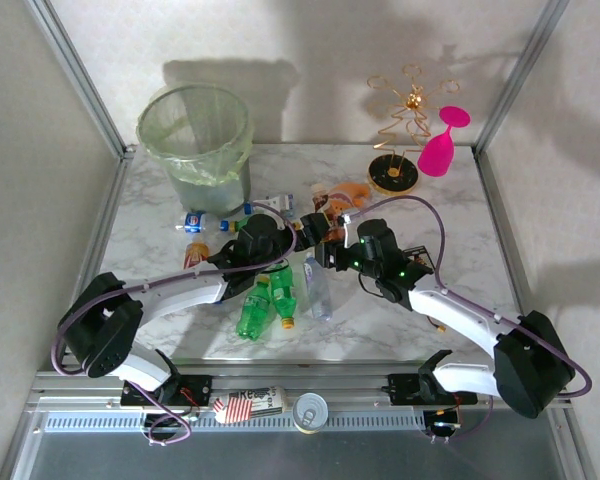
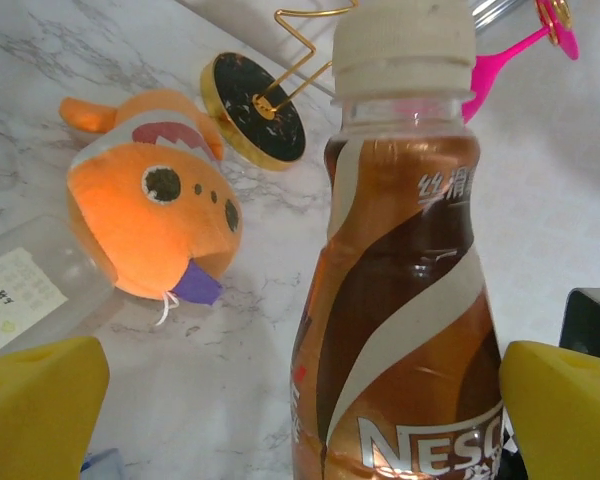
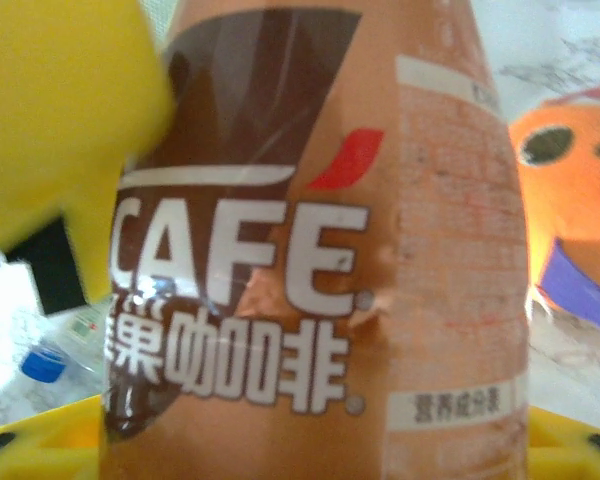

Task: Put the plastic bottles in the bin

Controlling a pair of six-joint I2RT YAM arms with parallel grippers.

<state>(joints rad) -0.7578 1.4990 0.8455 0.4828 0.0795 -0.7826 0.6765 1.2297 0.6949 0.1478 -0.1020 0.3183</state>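
The right gripper [image 1: 328,248] is pinching the brown-labelled bottle [image 2: 400,330] near the table's centre, and in its wrist view the label is blurring and the cap is cut off. The left gripper [image 2: 300,415] is keeping its yellow pads [image 2: 40,410] spread wide either side of that bottle, whose base is hidden. The bin [image 1: 195,140] is standing well apart at ten o'clock, and green bottles [image 1: 265,300] are lying at seven o'clock, partly under the left arm.

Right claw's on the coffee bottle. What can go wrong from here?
1. The open left claw straddles the same coffee bottle that the right claw grips; lifting could knock the two together.
2. The orange fish toy sits close beside it and may get bumped.
3. The bin stands far left, so the right arm would likely cross the left arm.
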